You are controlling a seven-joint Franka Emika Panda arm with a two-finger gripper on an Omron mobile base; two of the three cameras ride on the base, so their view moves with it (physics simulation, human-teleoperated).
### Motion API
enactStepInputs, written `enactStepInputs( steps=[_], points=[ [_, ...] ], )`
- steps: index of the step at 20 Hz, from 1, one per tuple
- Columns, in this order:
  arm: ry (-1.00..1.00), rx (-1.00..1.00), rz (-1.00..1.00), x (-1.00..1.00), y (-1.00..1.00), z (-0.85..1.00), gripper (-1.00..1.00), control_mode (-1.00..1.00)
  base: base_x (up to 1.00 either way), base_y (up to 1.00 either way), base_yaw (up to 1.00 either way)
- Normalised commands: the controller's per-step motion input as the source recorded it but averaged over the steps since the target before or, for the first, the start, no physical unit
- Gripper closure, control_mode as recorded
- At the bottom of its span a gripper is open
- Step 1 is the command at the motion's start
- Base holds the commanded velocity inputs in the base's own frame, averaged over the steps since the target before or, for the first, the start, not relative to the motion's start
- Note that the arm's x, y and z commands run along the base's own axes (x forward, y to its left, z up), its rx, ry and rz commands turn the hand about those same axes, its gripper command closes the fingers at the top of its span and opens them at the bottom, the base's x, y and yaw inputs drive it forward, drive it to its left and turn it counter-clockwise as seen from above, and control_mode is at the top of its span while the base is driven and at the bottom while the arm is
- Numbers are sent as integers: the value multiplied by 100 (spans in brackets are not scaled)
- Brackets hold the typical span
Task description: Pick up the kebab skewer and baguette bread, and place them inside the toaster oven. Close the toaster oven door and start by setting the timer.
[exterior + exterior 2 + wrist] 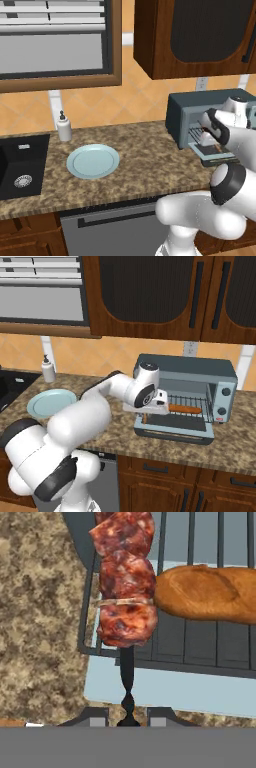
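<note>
My gripper is shut on the dark end of the kebab skewer. Its red-brown meat chunks reach over the left part of the wire rack in the toaster oven. The orange-brown baguette bread lies crosswise on the rack, its end touching the meat. The toaster oven door hangs open and flat, just under my fingers. From the right base camera, the gripper is at the oven mouth's left side, with the baguette bread inside.
A pale blue plate sits bare on the speckled counter left of the oven. A soap dispenser stands by the wall and a black sink lies at far left. Wooden cabinets hang above the oven. The control panel is on the oven's right.
</note>
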Motion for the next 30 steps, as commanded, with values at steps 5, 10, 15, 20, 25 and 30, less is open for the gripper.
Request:
enactStepInputs(
  steps=[5, 10, 15, 20, 25, 30],
  points=[
    [6, -2, 1, 35, -20, -20, 100, -100, 0, 0, 0],
    [7, 0, 0, 29, -24, -3, 100, -100, 0, 0, 0],
    [5, 0, 0, 8, -10, 0, 100, -100, 0, 0, 0],
    [2, 0, -7, -3, 0, 2, 100, -100, 0, 0, 0],
    [0, 0, -8, 0, 2, 1, 100, -100, 0, 0, 0],
    [0, -2, -6, 0, 19, 2, 100, -100, 0, 0, 0]
  ],
)
